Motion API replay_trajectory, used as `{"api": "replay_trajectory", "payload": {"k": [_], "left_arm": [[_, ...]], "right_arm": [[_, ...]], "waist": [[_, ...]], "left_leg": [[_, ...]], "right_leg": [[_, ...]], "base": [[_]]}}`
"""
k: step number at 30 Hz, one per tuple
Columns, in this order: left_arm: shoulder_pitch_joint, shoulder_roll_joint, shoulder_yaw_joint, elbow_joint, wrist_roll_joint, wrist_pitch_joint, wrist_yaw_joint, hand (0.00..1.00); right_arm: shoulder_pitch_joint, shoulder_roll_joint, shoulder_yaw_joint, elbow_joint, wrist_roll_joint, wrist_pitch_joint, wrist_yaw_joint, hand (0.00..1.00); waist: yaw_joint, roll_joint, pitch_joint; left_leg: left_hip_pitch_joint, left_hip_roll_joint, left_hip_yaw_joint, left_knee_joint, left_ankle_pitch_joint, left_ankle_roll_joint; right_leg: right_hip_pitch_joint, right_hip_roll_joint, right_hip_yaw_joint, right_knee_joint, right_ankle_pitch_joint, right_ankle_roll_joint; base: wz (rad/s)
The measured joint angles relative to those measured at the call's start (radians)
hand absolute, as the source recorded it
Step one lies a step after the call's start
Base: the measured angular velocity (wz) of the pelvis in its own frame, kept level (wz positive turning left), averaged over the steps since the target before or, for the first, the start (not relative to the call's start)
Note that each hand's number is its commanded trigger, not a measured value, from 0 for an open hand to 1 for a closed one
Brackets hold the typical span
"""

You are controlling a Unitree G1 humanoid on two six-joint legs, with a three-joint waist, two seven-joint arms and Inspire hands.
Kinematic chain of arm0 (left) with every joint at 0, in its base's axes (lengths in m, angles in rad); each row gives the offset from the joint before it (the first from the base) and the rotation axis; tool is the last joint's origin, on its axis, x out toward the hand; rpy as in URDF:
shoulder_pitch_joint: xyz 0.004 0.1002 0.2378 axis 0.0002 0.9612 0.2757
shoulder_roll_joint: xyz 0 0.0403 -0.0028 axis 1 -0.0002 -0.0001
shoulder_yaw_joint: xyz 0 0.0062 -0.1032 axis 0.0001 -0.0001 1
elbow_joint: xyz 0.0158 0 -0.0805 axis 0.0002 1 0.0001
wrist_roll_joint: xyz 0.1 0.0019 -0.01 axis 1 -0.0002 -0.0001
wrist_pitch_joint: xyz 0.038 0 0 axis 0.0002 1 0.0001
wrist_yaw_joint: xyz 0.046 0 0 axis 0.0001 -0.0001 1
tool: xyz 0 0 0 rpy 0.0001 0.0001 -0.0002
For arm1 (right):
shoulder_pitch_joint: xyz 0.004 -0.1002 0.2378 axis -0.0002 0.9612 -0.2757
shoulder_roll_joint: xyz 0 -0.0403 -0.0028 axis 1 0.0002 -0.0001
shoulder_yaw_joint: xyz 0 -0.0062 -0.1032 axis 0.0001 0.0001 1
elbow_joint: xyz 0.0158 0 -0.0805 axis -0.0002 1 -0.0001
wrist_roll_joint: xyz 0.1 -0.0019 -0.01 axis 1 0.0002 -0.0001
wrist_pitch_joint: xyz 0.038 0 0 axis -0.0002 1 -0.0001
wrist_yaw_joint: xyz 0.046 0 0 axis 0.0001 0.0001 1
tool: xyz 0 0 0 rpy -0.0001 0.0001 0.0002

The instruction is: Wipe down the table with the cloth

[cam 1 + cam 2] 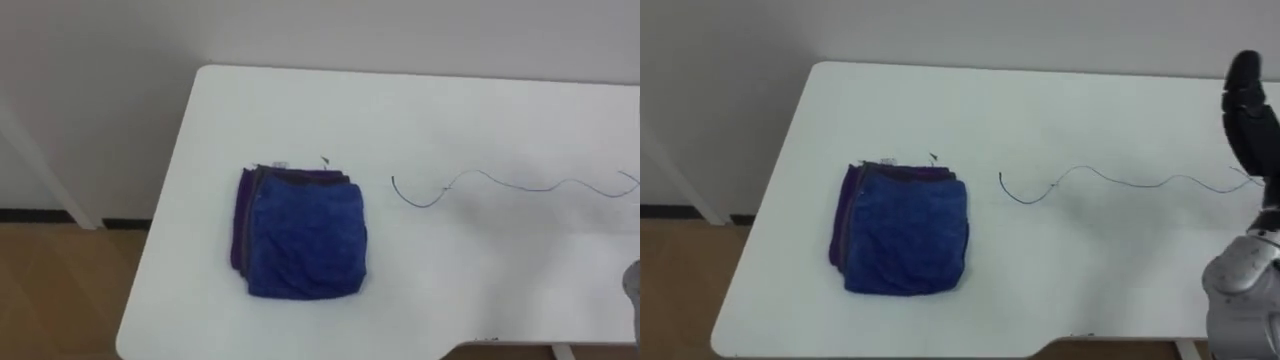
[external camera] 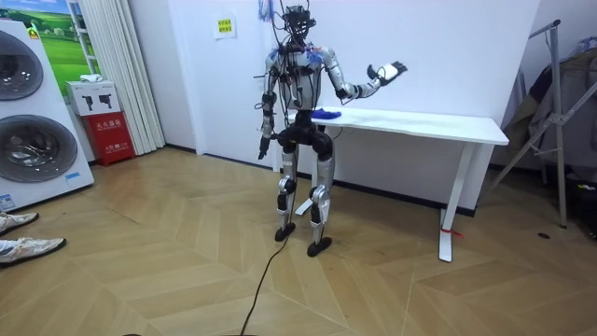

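Note:
A folded blue cloth (image 1: 303, 235) with purple layers showing at its left side lies near the left end of the white table (image 1: 460, 105). A thin wavy blue pen line (image 1: 500, 185) runs across the tabletop to the cloth's right. My right hand (image 1: 1243, 100) is raised above the table's right part, well clear of the cloth (image 1: 905, 235), open with straight fingers and holding nothing. In the room view I stand at the table's left end, facing the wall, right hand (image 2: 387, 71) lifted high. My left hand (image 2: 264, 147) hangs by my side.
The wall runs close behind the table (image 2: 466, 126). Wooden floor lies past the table's left edge. Washing machines (image 2: 33, 121) and a red box (image 2: 112, 135) stand at the room view's left, a clothes rack (image 2: 560, 112) at its right. A person's shoes (image 2: 23, 247) show at the far left.

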Motion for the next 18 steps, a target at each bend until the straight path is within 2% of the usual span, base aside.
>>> {"api": "replay_trajectory", "payload": {"k": [5, 7, 9, 11, 12, 13, 15, 18], "left_arm": [[-0.009, 0.000, -0.019, -0.004, 0.000, -0.015, -0.009, 0.00], [-0.007, 0.000, -0.033, -0.006, 0.000, -0.015, -0.012, 0.00], [-0.011, 0.000, -0.054, -0.009, -0.001, -0.016, -0.011, 0.00], [-0.026, -0.001, -0.091, -0.009, -0.002, -0.017, -0.010, 0.00], [-0.032, -0.002, -0.096, -0.007, -0.001, -0.020, -0.010, 0.00], [-0.047, -0.003, -0.098, -0.002, -0.001, -0.024, -0.010, 0.00], [-0.061, -0.003, -0.098, 0.000, 0.000, -0.028, -0.010, 0.00], [-0.071, -0.003, -0.115, 0.000, 0.000, -0.039, -0.010, 0.00]], "right_arm": [[-0.008, 0.000, 0.102, -0.166, -0.115, -0.011, 0.057, 0.00], [-0.043, 0.000, 0.141, -0.168, -0.138, -0.017, 0.070, 0.00], [-0.069, 0.000, 0.192, -0.167, -0.140, -0.011, 0.087, 0.00], [-0.084, 0.000, 0.277, -0.165, -0.171, -0.011, 0.112, 0.00], [-0.084, 0.001, 0.293, -0.165, -0.188, -0.011, 0.120, 0.00], [-0.084, 0.002, 0.325, -0.165, -0.235, -0.013, 0.137, 0.00], [-0.091, 0.002, 0.375, -0.165, -0.292, -0.017, 0.163, 0.00], [-0.092, 0.002, 0.444, -0.165, -0.316, -0.021, 0.215, 0.00]], "waist": [[0.039, -0.007, -0.0050], [0.041, -0.012, -0.0081], [0.064, -0.018, -0.0102], [0.076, -0.020, -0.0068], [0.080, -0.026, -0.0095], [0.090, -0.022, -0.0065], [0.113, -0.026, -0.0069], [0.129, -0.025, -0.0029]], "left_leg": [[-0.017, 0.001, -0.012, 0.000, 0.001, -0.001], [-0.015, 0.000, -0.015, 0.000, 0.001, 0.000], [-0.010, 0.000, -0.018, -0.001, 0.001, 0.000], [-0.002, -0.001, -0.040, -0.001, 0.001, 0.000], [0.000, -0.001, -0.041, -0.003, 0.001, 0.000], [0.002, -0.001, -0.043, -0.003, 0.001, 0.000], [0.003, 0.000, -0.043, -0.004, 0.001, 0.000], [0.001, -0.002, -0.047, -0.008, 0.001, 0.000]], "right_leg": [[-0.017, 0.001, -0.012, 0.000, 0.000, 0.000], [-0.014, 0.001, -0.015, 0.000, 0.000, 0.000], [-0.010, 0.000, -0.016, -0.001, 0.000, 0.000], [0.006, 0.000, -0.039, -0.003, 0.000, 0.000], [0.009, 0.000, -0.043, -0.002, 0.000, 0.000], [0.013, 0.001, -0.040, -0.004, 0.000, 0.000], [0.013, 0.001, -0.039, -0.004, 0.000, 0.000], [0.013, 0.000, -0.040, -0.004, 0.000, 0.000]], "base": [[0.07], [0.05], [0.00], [0.19], [0.26], [0.11], [0.00], [0.06]]}}
